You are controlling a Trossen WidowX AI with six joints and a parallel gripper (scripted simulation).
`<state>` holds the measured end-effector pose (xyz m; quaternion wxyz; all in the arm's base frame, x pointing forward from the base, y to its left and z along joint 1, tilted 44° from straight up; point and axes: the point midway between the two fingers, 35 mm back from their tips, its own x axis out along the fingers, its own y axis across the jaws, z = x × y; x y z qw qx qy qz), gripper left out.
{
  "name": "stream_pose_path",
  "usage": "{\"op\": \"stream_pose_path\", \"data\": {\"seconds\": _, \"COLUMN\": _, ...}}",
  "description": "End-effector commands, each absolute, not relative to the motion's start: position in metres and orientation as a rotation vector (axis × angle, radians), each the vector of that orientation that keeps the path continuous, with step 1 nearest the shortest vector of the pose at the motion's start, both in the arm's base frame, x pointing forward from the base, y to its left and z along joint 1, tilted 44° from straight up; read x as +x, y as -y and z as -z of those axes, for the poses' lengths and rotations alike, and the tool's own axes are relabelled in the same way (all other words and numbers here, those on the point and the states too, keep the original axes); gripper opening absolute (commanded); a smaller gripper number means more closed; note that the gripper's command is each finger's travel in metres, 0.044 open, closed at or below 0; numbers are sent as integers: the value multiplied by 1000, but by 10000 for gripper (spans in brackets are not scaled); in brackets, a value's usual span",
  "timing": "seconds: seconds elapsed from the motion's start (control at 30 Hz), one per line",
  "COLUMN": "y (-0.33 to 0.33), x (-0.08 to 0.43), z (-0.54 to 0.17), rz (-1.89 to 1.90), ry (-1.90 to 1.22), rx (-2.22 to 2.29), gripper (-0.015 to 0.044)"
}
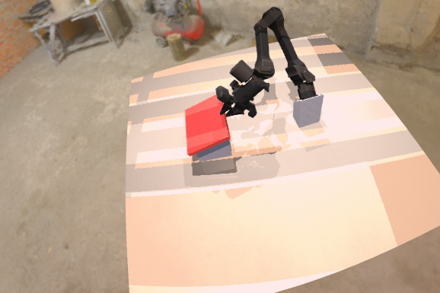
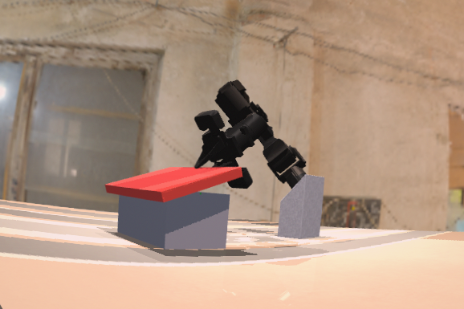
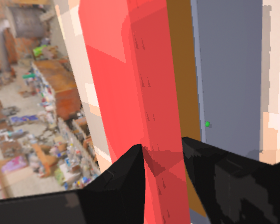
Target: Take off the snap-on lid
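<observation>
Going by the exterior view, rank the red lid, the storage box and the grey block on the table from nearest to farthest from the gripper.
1. Red lid: clamped in the gripper by its raised edge.
2. Storage box: just below the lid, under the gripper's left side in this view.
3. Grey block: off to the right, by the arm's base.

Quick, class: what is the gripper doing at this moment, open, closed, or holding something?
Gripper: closed on the raised edge of the red lid.

The striped table (image 1: 266,206) carries the storage box (image 2: 172,219) and a grey block (image 2: 302,207).
</observation>
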<state>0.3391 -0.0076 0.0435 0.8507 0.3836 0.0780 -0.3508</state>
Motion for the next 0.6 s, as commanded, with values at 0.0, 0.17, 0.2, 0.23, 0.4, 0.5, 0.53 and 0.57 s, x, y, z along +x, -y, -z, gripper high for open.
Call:
{"op": "stream_pose_path", "data": {"seconds": 0.0, "y": 3, "x": 343, "z": -50, "rz": 733, "ry": -157, "rx": 814, "gripper": 0}}
{"op": "stream_pose_path", "data": {"seconds": 0.17, "y": -1, "x": 346, "z": -55, "rz": 733, "ry": -157, "rx": 814, "gripper": 0}}
{"op": "stream_pose_path", "data": {"seconds": 0.2, "y": -2, "x": 347, "z": -56, "rz": 733, "ry": -157, "rx": 815, "gripper": 0}}
{"op": "stream_pose_path", "data": {"seconds": 0.23, "y": -3, "x": 347, "z": -57, "rz": 733, "ry": -157, "rx": 815, "gripper": 0}}
{"op": "stream_pose_path", "data": {"seconds": 0.4, "y": -7, "x": 351, "z": -62, "rz": 733, "ry": -157, "rx": 815, "gripper": 0}}
{"op": "stream_pose_path", "data": {"seconds": 0.5, "y": -9, "x": 353, "z": -65, "rz": 733, "ry": -157, "rx": 815, "gripper": 0}}
{"op": "stream_pose_path", "data": {"seconds": 0.53, "y": -10, "x": 354, "z": -66, "rz": 733, "ry": -157, "rx": 815, "gripper": 0}}
{"op": "stream_pose_path", "data": {"seconds": 0.57, "y": -11, "x": 355, "z": -67, "rz": 732, "ry": -157, "rx": 815, "gripper": 0}}
